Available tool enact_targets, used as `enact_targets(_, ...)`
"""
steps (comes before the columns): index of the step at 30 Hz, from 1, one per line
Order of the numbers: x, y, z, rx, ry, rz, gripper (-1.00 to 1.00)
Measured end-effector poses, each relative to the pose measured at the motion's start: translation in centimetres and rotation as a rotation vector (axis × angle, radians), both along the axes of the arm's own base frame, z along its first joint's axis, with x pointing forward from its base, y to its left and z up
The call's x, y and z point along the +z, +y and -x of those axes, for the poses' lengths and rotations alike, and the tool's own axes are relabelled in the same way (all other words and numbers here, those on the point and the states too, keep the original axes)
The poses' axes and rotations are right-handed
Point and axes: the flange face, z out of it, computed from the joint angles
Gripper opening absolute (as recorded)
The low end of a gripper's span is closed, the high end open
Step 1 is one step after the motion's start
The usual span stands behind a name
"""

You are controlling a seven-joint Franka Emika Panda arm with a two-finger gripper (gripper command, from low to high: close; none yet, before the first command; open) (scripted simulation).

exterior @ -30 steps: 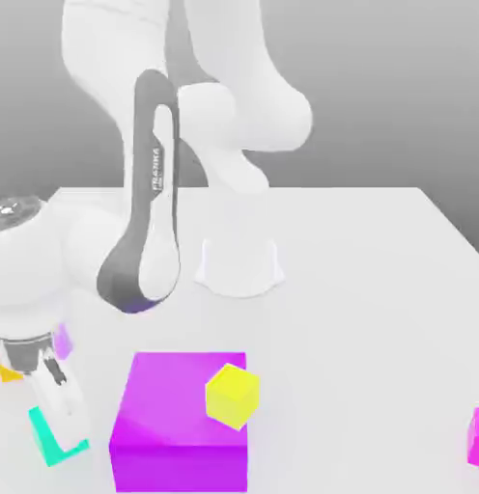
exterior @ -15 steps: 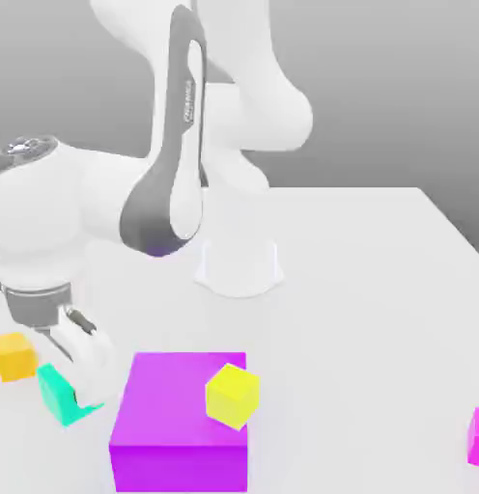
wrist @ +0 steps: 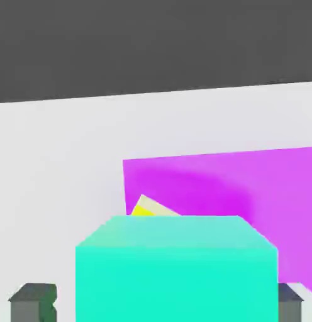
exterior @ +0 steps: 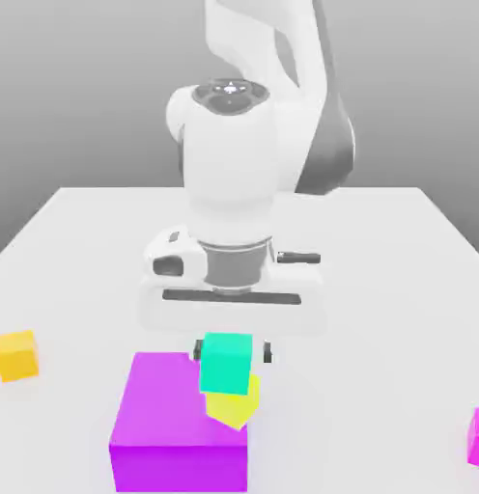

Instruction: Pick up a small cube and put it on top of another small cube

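The small teal cube [exterior: 227,362] sits on top of the small yellow cube [exterior: 236,407], slightly tilted. My gripper [exterior: 232,352] hangs straight above them with its jaws spread on either side of the teal cube. In the hand view the teal cube [wrist: 176,270] stands close in front, and a sliver of the yellow cube [wrist: 149,209] peeks out behind it. The dark fingertips [wrist: 33,303] stand apart from the teal cube's sides, so the gripper [wrist: 161,303] is open.
A big purple cube [exterior: 166,415] stands under the yellow cube, toward the exterior view's left. A small orange cube [exterior: 17,354] lies at the far left. A magenta cube [exterior: 478,436] sits at the right edge. The arm's base is behind the hand.
The arm swung from the exterior view's left to the middle, carrying the teal cube up over the yellow cube. The jaws have spread apart since then.
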Motion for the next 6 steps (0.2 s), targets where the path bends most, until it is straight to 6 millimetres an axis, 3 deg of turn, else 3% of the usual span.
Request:
enact_targets(3,-0.1,0.0,0.0,0.001,0.000,0.002,1.00)
enact_targets(6,3.4,0.0,-0.1,0.001,0.000,0.002,1.00)
